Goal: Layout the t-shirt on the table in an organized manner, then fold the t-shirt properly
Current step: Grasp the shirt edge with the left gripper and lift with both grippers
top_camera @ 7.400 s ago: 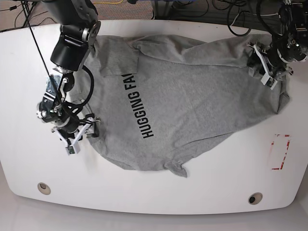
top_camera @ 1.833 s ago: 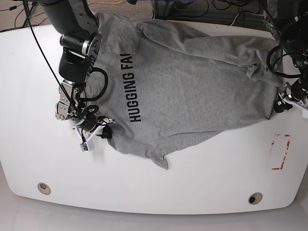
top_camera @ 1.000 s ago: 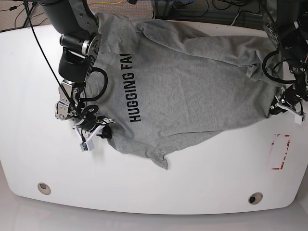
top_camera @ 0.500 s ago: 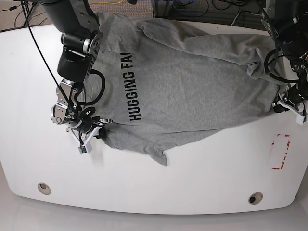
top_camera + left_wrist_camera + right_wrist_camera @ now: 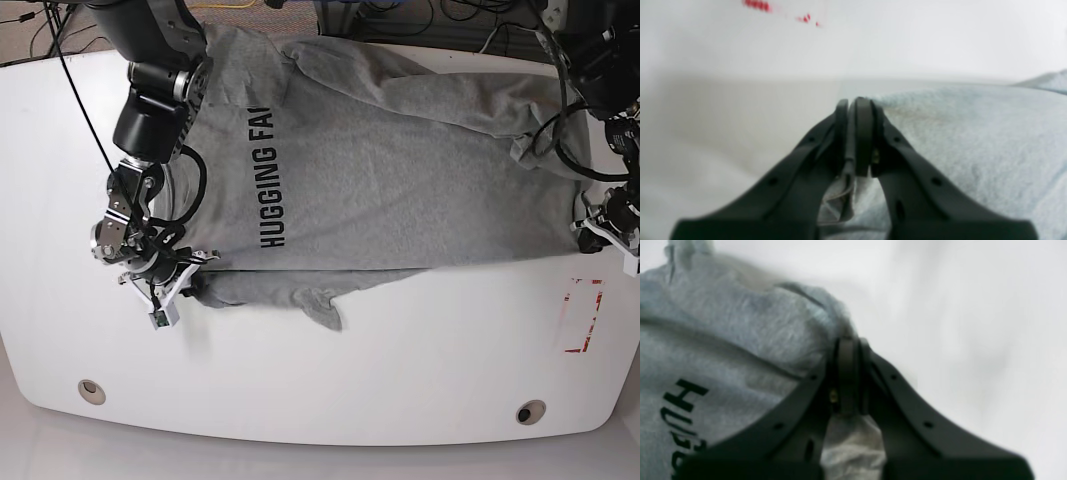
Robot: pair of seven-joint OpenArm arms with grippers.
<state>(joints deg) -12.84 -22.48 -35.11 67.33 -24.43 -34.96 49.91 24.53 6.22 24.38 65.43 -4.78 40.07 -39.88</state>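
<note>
Your right gripper (image 5: 185, 275) sits low at the near-left, jaws pinched together on the shirt (image 5: 400, 180), its arm reaching down from the far-left corner. Your left gripper (image 5: 588, 222) sits at the right edge, jaws likewise clamped on cloth.

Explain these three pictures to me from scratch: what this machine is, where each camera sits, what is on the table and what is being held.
This is a robot with two arms. One picture looks down on the whole white table; the other two come from cameras mounted at each wrist, looking along the black pincers. A grey t-shirt with black lettering lies spread across the table, its lower edge bunched near the front. The right pincer, on the overhead picture's left, is shut on the shirt's edge; its wrist view shows cloth pinched between the jaws. The left pincer, at the far right, is shut on the opposite edge. A red-outlined mark sits nearby.
</note>
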